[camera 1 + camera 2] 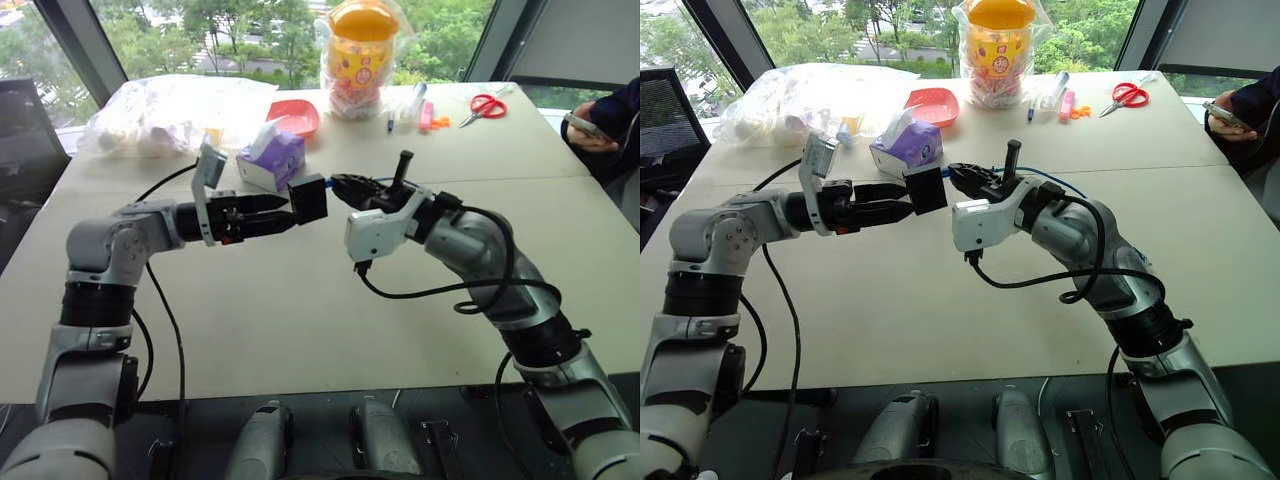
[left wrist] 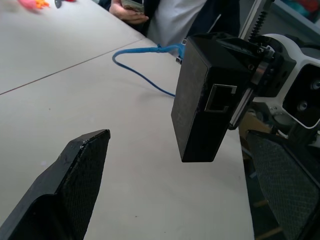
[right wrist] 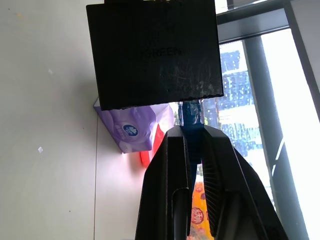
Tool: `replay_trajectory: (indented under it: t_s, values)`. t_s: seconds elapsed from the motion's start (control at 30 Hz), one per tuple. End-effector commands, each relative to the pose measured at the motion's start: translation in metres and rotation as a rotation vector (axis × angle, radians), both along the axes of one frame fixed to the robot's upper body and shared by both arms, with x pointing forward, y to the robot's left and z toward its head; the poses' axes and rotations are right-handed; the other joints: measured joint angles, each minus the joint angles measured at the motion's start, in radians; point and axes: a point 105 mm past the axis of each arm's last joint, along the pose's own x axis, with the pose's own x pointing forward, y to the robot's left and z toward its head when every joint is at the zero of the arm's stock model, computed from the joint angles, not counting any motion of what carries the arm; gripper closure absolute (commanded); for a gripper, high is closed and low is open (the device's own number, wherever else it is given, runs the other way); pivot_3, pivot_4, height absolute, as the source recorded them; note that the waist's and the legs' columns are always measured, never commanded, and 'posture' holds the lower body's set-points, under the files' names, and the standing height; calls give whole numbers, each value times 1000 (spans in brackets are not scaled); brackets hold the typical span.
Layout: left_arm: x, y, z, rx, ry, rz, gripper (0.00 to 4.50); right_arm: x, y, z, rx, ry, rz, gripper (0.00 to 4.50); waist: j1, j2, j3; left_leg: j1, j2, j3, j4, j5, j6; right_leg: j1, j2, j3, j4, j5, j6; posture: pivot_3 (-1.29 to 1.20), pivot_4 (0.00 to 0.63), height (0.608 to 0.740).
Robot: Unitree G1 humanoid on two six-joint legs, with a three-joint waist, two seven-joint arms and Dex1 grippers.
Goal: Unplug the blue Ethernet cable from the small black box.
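Bright corner room, beige worktop by big windows

Daylight comes in through the windows behind it, with green trees outside and dark slanted frames between the panes. The worktop looks like two slabs pushed together, with a seam running across. There's a dark chair at the left edge and a grey blind top right.

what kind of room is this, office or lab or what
Probably an office or meeting room on an upper floor: a large beige table, big windows onto trees, and desk clutter such as red scissors and a tissue box.
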Motion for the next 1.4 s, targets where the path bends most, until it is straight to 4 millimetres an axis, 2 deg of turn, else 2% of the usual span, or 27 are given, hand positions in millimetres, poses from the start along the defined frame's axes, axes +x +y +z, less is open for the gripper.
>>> replay_trajectory:
  t_s: [0.03,0.2,0.27,0.33,0.53,0.7,0.77,0.83,0.97,1.0,1.03,1.07,1.13,1.23,1.3,1.4]
  values:
    - [-4,-9,15,-26,-45,-47,0,-10,6,11,5,-41,26,4463,1,0,0,0,0,0,0,0,0,0,0,0,0,0,0,0,150,740]
    - [-3,-16,15,-42,-51,-46,0,-12,9,8,5,-19,29,4463,1,0,0,0,0,0,0,0,0,-1,0,0,1,0,0,0,150,740]
    - [-4,-18,14,-45,-51,-47,493,-12,9,8,2,-15,31,4500,1,0,0,0,0,0,0,0,0,-1,0,0,1,0,0,0,150,740]
    - [-4,-19,13,-48,-52,-46,1194,-13,10,7,1,-8,31,4500,2,0,0,0,0,0,0,0,0,-1,0,0,1,0,0,0,150,740]
    - [-3,-17,14,-63,-51,-29,4029,-15,9,3,-7,13,32,4500,1,0,0,0,0,0,0,0,0,-1,-1,0,1,0,0,0,150,740]
    - [-5,-14,9,-27,-42,-38,3997,-18,10,3,14,56,62,4500,2,0,0,0,0,0,0,0,0,-1,0,0,1,0,0,0,150,740]
    - [-7,-12,7,-6,-47,-52,3997,-20,9,7,55,109,94,3620,1,0,0,0,0,0,0,0,0,-1,-1,0,1,0,0,0,150,740]
    - [-9,-9,4,17,-49,-63,3997,-20,5,8,104,245,111,2796,0,0,0,0,0,0,0,0,0,-1,-1,0,1,0,0,0,150,740]
    - [-14,-1,3,55,-50,-97,3997,-18,-18,1,130,612,79,798,4,0,0,0,0,0,0,0,0,0,-1,0,1,0,0,0,150,740]
    - [-15,1,4,62,-55,-106,3997,-18,-24,4,171,715,67,271,6,0,0,0,0,0,0,0,0,0,-1,0,1,0,0,0,150,740]
    - [-17,3,6,66,-63,-121,3997,-20,-25,14,255,830,94,61,7,0,0,0,0,0,0,0,0,0,-1,0,1,0,0,0,150,740]
    - [-20,4,8,69,-69,-143,3997,-22,-26,26,375,981,131,61,8,0,1,0,0,0,0,0,1,0,-1,0,1,0,0,0,150,740]
    - [-23,5,12,74,-96,-173,3997,-28,-24,38,509,1208,223,61,2,0,1,0,1,0,0,0,1,-1,-2,0,1,0,0,0,150,740]
    - [-25,2,16,73,-127,-201,3997,-27,-25,36,629,1437,254,61,4,-1,1,0,2,-2,-1,0,1,-1,-3,0,1,0,-1,0,150,740]
    - [-26,-1,20,63,-129,-212,3997,-30,-21,29,633,1542,244,61,6,0,1,0,1,-2,-2,0,1,-1,-3,0,0,0,-1,0,150,740]
    - [-26,-3,21,63,-137,-213,3997,-35,-13,29,618,1583,273,61,8,0,1,-3,0,-1,-1,0,1,-3,-4,0,0,0,-1,0,150,740]
